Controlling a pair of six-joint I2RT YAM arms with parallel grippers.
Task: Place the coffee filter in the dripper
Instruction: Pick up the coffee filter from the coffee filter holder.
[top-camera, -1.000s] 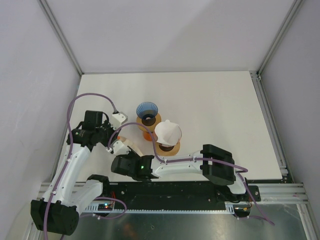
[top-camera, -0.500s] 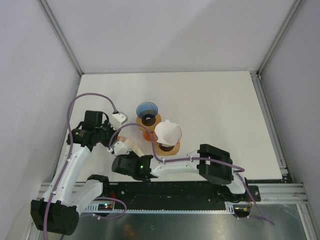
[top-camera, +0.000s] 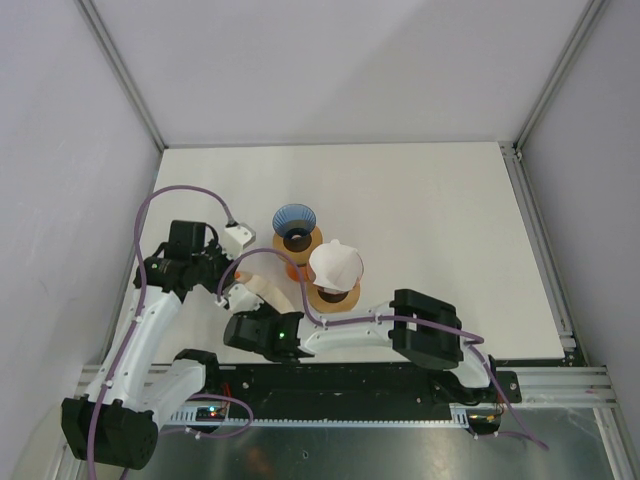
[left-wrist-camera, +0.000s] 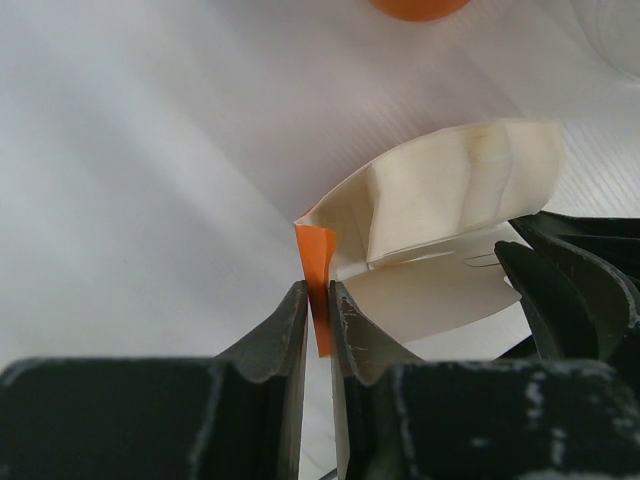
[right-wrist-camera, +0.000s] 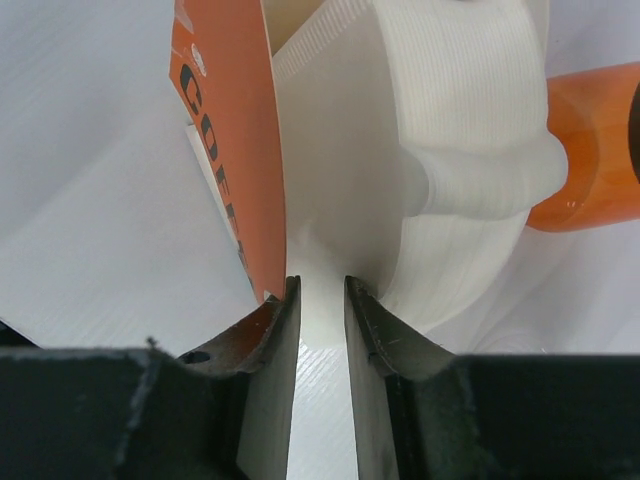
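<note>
An orange coffee-filter packet (top-camera: 268, 291) lies at the near left of the table, between both grippers. My left gripper (left-wrist-camera: 318, 300) is shut on the packet's orange edge (left-wrist-camera: 315, 255); cream filter paper (left-wrist-camera: 450, 190) bulges out of it. My right gripper (right-wrist-camera: 317, 290) reaches in from the near side next to the orange lettered wall (right-wrist-camera: 225, 130) and stands open at the packet's mouth. A blue dripper (top-camera: 296, 220) sits on an orange cup just beyond. A white cone (top-camera: 335, 263) sits on a second orange cup (top-camera: 333, 296).
The right arm (top-camera: 380, 330) lies across the near edge of the table. The packet's white filter paper fills the right wrist view, with an orange cup (right-wrist-camera: 600, 150) behind it. The right gripper's black fingers (left-wrist-camera: 570, 290) crowd the packet's right side.
The right arm has shifted slightly left and nearer; the packet and the left gripper hold almost still.
</note>
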